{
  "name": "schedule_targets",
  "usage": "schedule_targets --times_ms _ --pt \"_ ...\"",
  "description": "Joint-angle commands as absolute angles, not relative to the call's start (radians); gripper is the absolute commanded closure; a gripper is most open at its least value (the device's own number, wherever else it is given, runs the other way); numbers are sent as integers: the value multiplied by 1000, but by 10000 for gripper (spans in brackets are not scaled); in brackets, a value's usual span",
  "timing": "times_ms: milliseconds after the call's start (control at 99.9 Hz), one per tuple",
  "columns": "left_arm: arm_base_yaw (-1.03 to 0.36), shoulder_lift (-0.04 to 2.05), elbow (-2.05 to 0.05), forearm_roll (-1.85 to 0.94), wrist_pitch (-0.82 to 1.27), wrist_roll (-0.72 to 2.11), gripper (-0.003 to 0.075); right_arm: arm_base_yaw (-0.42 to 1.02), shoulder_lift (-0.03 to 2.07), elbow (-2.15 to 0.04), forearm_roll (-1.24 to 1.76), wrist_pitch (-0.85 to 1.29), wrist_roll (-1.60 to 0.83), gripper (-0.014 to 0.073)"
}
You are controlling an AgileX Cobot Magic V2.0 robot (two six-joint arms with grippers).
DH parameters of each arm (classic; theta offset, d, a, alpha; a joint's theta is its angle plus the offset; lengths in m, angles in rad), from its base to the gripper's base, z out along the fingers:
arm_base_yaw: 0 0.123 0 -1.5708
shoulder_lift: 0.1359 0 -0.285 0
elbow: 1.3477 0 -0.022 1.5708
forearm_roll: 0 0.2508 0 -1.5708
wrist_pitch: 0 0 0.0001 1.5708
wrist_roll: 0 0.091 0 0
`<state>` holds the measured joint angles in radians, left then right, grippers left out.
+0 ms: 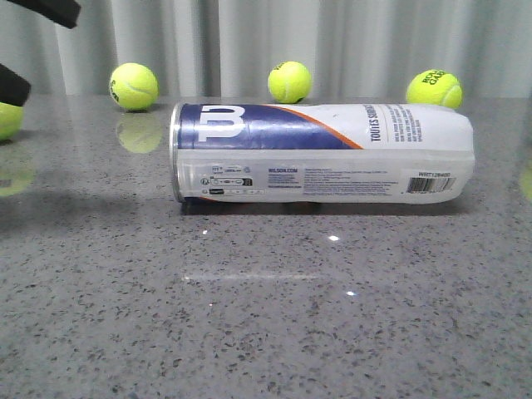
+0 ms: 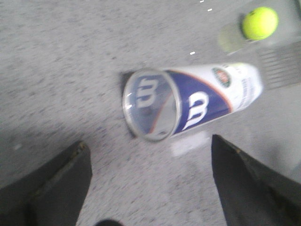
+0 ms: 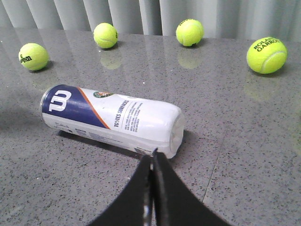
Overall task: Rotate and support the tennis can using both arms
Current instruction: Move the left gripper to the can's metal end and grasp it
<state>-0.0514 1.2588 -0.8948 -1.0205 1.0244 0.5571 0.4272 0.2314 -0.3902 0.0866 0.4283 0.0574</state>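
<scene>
Two grippers are seen over a grey speckled tabletop (image 1: 266, 332). Toward the left edge, the left gripper (image 2: 150, 188) is held wide open, its dark fingers (image 2: 51, 188) spread well apart with nothing between them; the metal-rimmed end of the tennis can (image 1: 324, 154) is faced by it, apart from the fingers. The can is laid on its side across the middle of the tabletop, rim end to the left, the barcode end to the right. Along the far edge, three tennis balls (image 1: 290, 81) are set well apart behind the can. Off the can's right end, the right gripper (image 3: 153, 165) is seen with its fingers pressed together, empty, its tips well clear of the can, not touching it.
</scene>
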Motion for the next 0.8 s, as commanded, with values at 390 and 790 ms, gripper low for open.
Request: schedule_targets --times_ms 390,790 --pt "-196 1525 -994 -1362 1087 684 210 421 238 -416 77 355 51 658" --pt "-318 1694 -1028 -1556 1147 786 270 421 238 -416 77 355 51 658"
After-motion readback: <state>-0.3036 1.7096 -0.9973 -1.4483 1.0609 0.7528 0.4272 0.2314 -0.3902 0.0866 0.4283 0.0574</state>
